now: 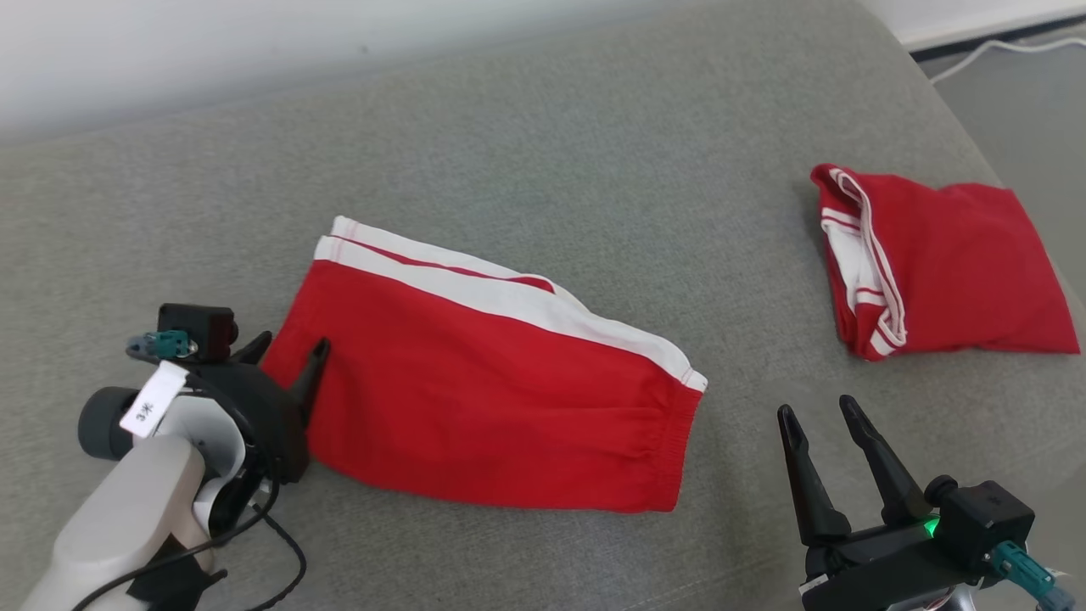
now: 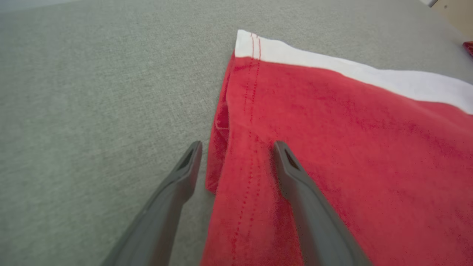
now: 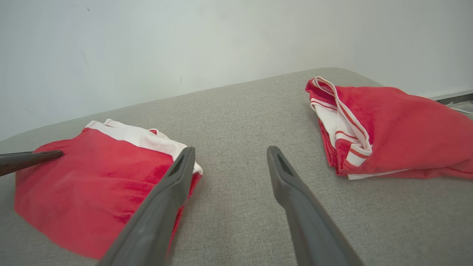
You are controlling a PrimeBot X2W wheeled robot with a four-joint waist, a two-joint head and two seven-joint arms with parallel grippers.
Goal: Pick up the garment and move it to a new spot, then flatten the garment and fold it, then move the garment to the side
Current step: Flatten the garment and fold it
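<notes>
Head view: shorts [image 1: 492,399] lie flat on the couch [image 1: 594,127]. Left gripper [image 1: 293,344], spread, sits at their leg hem; right gripper [image 1: 816,407], spread, hovers over bare couch beside them.
Left wrist view: fingers [image 2: 295,177] straddle the hem edge.
Right wrist view: folded bundle [image 3: 399,129] lies well apart from the shorts.

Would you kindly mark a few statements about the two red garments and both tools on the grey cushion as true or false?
1. The left tool stands open astride the edge of the flattened red garment with a white side stripe. True.
2. The right tool grips that garment. False: it is open over the bare grey fabric cushion.
3. A bundled red garment with white striped trim lies to the robot's right. True.
4. The two garments overlap. False: bare cushion separates them.
</notes>
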